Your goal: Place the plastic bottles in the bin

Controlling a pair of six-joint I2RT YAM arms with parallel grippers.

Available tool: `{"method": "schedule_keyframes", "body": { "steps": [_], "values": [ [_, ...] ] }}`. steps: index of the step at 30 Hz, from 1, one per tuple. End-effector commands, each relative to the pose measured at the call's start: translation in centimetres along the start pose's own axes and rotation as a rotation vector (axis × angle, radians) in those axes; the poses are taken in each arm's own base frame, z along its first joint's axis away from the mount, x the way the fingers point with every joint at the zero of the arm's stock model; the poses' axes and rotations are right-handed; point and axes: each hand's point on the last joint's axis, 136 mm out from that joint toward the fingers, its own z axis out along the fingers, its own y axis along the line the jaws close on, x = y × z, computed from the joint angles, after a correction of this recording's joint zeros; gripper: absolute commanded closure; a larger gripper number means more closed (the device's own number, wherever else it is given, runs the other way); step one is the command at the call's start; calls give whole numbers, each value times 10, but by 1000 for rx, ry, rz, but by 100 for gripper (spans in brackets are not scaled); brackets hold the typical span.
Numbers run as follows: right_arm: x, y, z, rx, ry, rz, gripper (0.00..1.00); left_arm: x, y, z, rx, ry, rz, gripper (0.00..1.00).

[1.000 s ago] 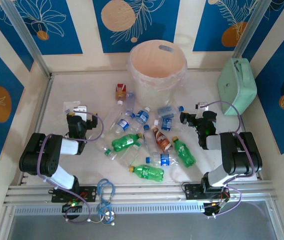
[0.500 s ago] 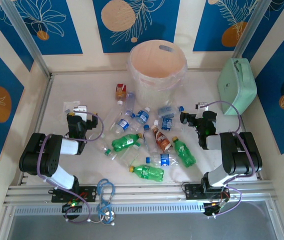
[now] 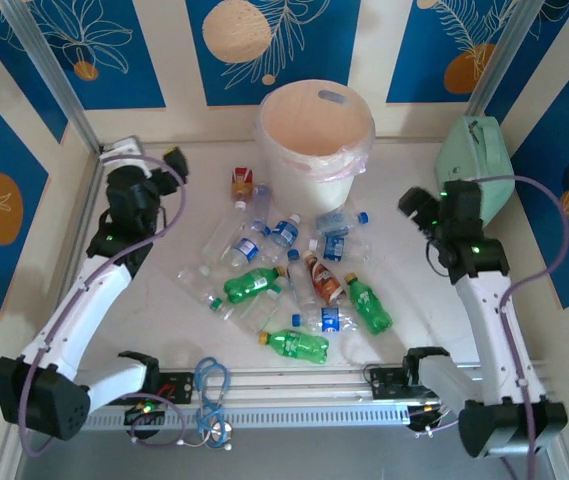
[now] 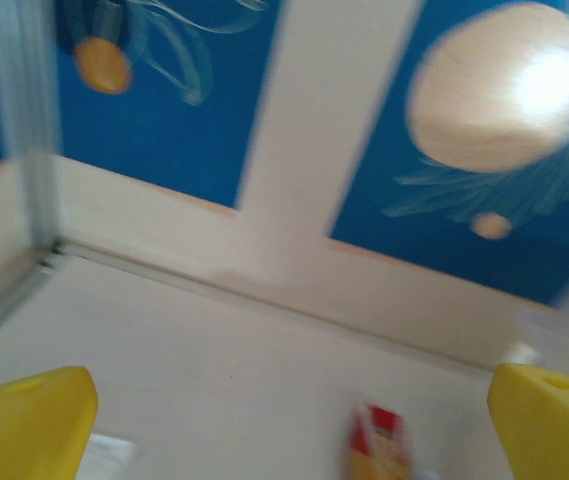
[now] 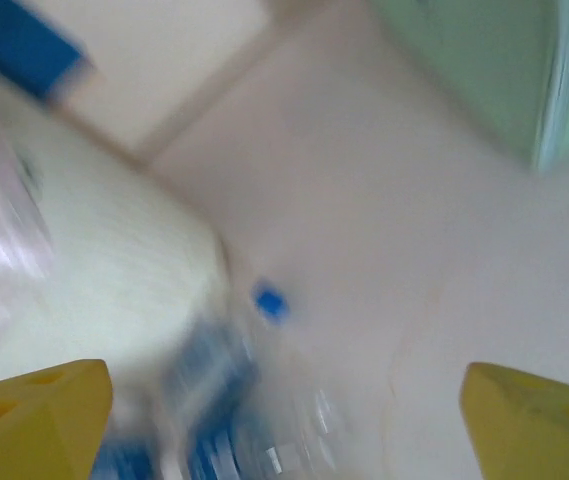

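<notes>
Several plastic bottles lie in a loose heap mid-table: green ones (image 3: 254, 283) (image 3: 297, 345) (image 3: 369, 305), a brown-red one (image 3: 322, 278) and clear blue-labelled ones (image 3: 247, 250) (image 3: 336, 245). The bin (image 3: 314, 135) stands upright at the back centre. My left gripper (image 3: 146, 157) is raised at the far left, open and holding nothing; its yellow fingers (image 4: 24, 425) are wide apart, pointing toward the back wall. My right gripper (image 3: 419, 212) hangs right of the heap, open and holding nothing. Below it, blurred, are a blue-capped clear bottle (image 5: 214, 410) and the bin's wall (image 5: 94, 260).
A mint-green case (image 3: 474, 170) leans at the back right, close to the right arm, and shows in the right wrist view as the case (image 5: 464, 70). A small red-and-yellow carton (image 3: 242, 183) (image 4: 379, 445) lies left of the bin. Blue cable loops (image 3: 211, 385) rest on the front rail.
Both arms have unfolded from low beside the heap and swung up and forward, the left to the far-left corner, the right toward the mint case. The bottles have not moved.
</notes>
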Motion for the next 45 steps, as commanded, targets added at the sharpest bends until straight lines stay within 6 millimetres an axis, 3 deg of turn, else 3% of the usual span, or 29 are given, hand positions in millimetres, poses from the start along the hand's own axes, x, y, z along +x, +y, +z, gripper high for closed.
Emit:
{"method": "schedule_keyframes", "body": {
  "steps": [1,5,11,19,26,37,45],
  "values": [
    [86,-34,-27,246,363,-107,13,101,-27,-17,14,380,136,0],
    [127,-38,-60,360,532,-221,19,107,-61,-37,101,417,165,0],
    [175,-59,-78,513,691,-326,20,114,-67,-51,153,470,70,0],
    [189,-44,-54,405,771,-326,17,148,-65,-59,163,615,87,0],
    [195,-40,-30,370,823,-303,15,157,-61,-61,154,646,77,1],
    [204,-51,5,434,857,-317,11,168,-66,-60,167,686,39,6],
    [213,-45,29,413,896,-331,11,175,-67,-63,174,711,9,9]
  ]
}}
